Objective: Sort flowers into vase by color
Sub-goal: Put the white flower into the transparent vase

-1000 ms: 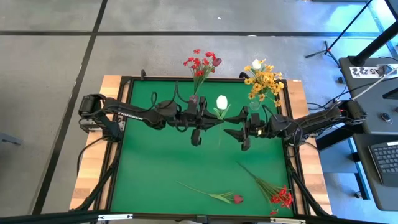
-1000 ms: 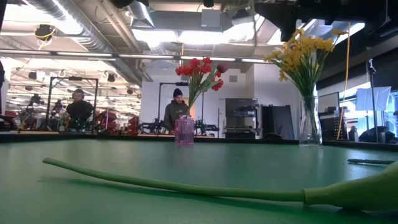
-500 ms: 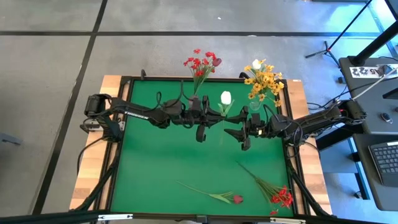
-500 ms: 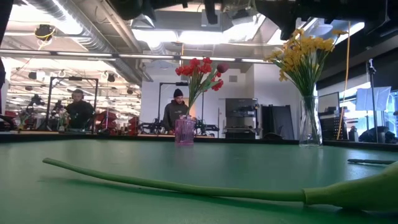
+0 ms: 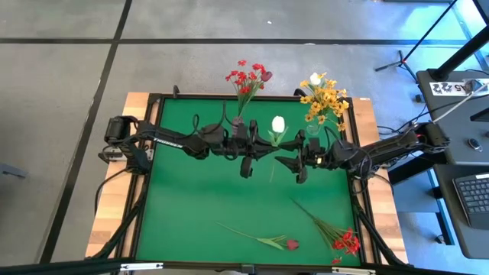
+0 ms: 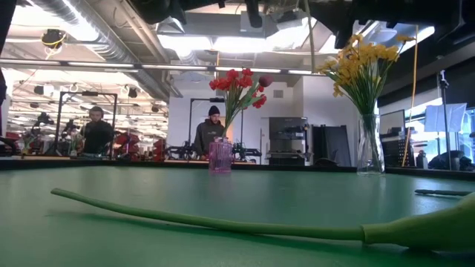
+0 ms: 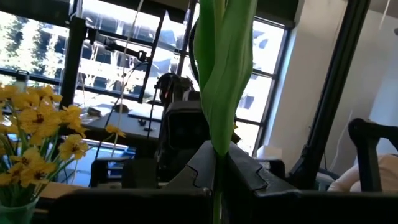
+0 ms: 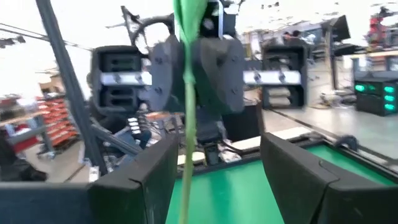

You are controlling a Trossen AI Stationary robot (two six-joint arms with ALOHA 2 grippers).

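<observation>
white flower stem pinched between left fingers; right fingers spread.

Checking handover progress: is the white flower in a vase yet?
Not yet. The left end effector holds the white flower mid-air, beside the yellow-flower vase.

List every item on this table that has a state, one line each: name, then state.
left gripper: shut on the white flower's stem, held above the mat
white flower: upright, lifted off the table
right gripper: open, fingers either side of the stem
pink vase: upright, holding red flowers
clear vase: upright, holding yellow flowers
dark red bud flower: lying flat on the mat
red cluster flower: lying flat on the mat
</observation>
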